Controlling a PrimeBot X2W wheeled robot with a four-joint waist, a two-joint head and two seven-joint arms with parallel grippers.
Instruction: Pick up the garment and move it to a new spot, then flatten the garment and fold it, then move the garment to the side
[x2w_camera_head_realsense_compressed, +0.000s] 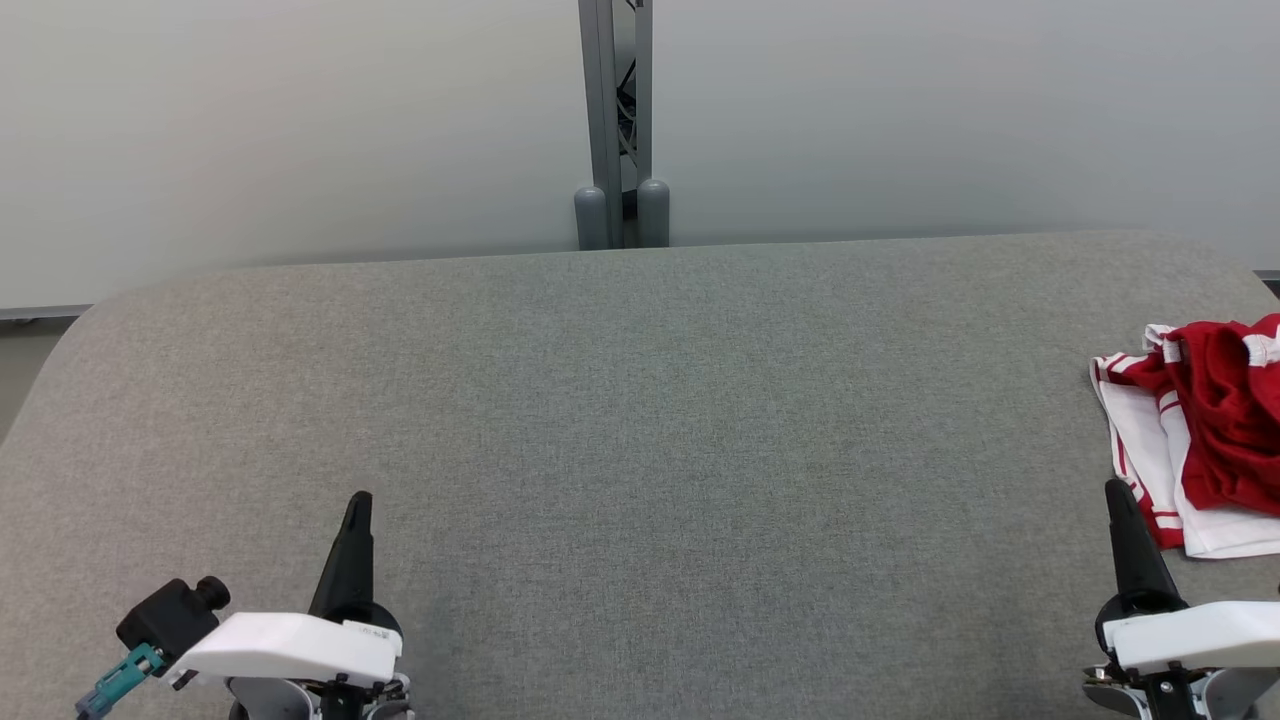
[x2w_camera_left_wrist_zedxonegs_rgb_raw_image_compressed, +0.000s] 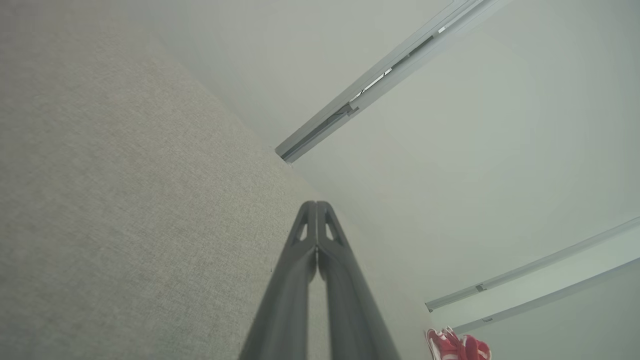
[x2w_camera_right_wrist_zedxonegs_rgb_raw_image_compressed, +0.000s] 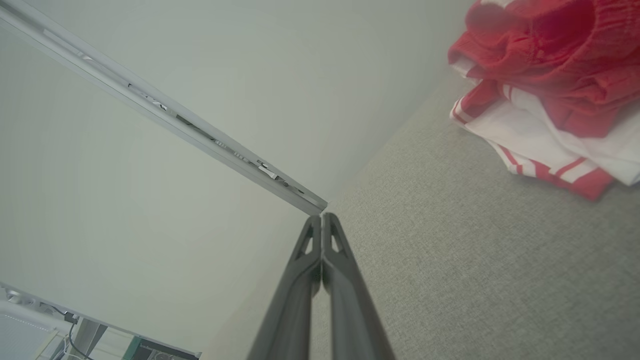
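- Plainly, one garment (x2w_camera_head_realsense_compressed: 1205, 430), red and white and crumpled, lay on the grey counter (x2w_camera_head_realsense_compressed: 640, 400).
- Two sets of fingers showed, each pressed together and holding nothing.
- The garment lay just beyond the right fingers (x2w_camera_head_realsense_compressed: 1132, 545), to their outer side, and well apart from the left fingers (x2w_camera_head_realsense_compressed: 352, 545).

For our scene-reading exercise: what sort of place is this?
Probably a robot lab workbench: a grey fabric-covered table against a plain pale wall, a metal frame post behind it, and one crumpled red-and-white garment at the side.
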